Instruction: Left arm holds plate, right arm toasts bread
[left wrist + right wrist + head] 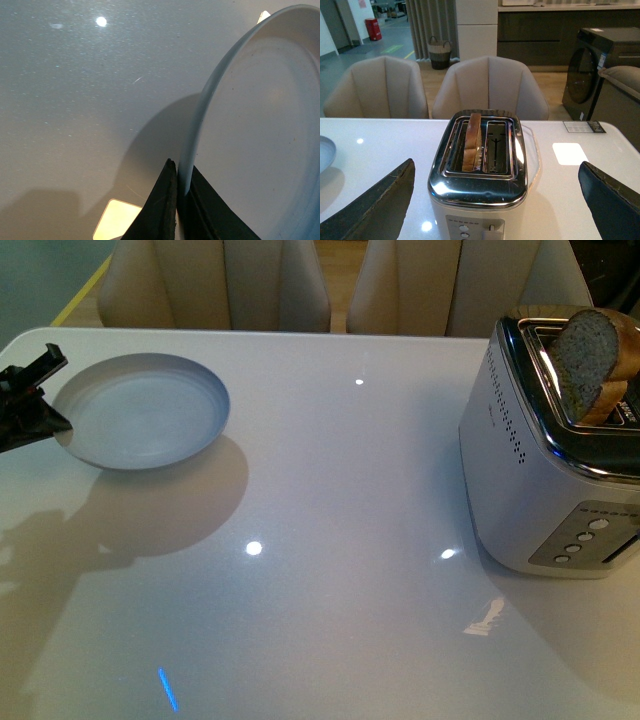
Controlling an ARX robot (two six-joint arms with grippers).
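Left arm (52, 398) sits at the far left edge of the white table (330, 600). In my left wrist feed its gripper (181, 187) has the dark jaws pinched tight on the rim of the plate (260, 140), one jaw on each face of the rim. The plate (140, 410) is pale blue-grey with nothing on it. It looks lifted off the table, with its shadow on the surface beneath. The bread (585, 360) is well apart from it, on the right, standing on edge in a slot of the silver toaster (530, 490) with its top half sticking out. The right wrist feed shows the bread (472, 142) upright in one of the toaster's (477, 195) two slots. The right gripper (496, 167) is spread wide and grips nothing, and the toaster shows between its fingers (377, 205).
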